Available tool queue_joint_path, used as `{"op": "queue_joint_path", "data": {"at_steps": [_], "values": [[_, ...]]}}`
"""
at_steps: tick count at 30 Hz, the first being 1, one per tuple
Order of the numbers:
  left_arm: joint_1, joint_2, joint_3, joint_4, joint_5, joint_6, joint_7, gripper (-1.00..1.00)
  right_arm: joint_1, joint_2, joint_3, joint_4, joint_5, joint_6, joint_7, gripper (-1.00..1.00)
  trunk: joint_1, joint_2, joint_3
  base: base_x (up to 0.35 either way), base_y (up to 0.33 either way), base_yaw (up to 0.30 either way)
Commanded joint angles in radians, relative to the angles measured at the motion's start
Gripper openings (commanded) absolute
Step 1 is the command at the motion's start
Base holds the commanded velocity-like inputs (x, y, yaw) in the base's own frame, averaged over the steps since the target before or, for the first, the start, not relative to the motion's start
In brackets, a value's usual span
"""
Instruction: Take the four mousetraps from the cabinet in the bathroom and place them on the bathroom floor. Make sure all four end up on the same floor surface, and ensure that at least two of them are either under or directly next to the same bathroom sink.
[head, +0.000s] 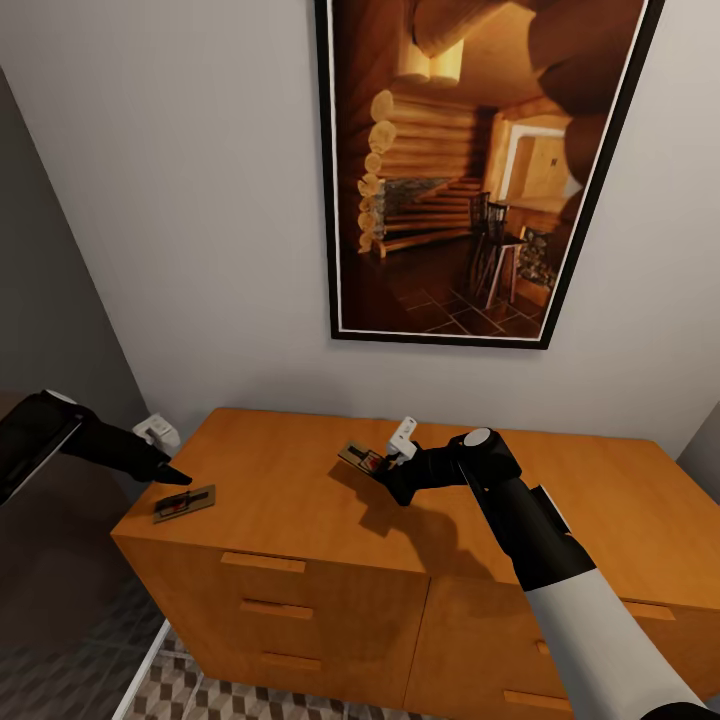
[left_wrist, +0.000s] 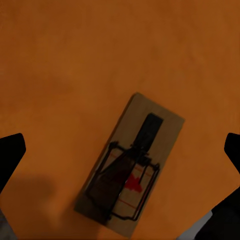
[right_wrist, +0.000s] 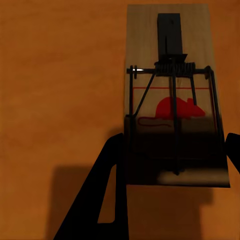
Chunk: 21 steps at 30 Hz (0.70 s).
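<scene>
Held mousetrap (right_wrist: 172, 100) is a stiff, probably light little board, so pinch the edges, not the wire. The right gripper (right_wrist: 172, 160) clamps it above the cabinet (head: 290, 470). The left gripper (left_wrist: 120, 165) hangs open over another trap (left_wrist: 131, 172).

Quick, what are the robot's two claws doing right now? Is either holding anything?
Left gripper: open, empty, over a mousetrap lying on the cabinet.
Right gripper: shut on the other mousetrap.
</scene>
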Motion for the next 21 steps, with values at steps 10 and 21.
{"op": "queue_joint_path", "data": {"at_steps": [10, 21], "values": [[-0.001, 0.002, -0.003, 0.010, 0.002, -0.035, -0.002, 1.00, -0.001, 0.001, -0.001, -0.001, 0.006, 0.008, 0.009, -1.00, 0.000, -0.001, -0.001, 0.000, 0.000, 0.000], [-0.001, 0.001, -0.003, 0.053, 0.001, -0.079, -0.005, 1.00, -0.001, 0.001, -0.001, -0.001, 0.006, 0.008, 0.009, -1.00, 0.000, -0.001, -0.001, 0.000, 0.000, 0.000]]}}
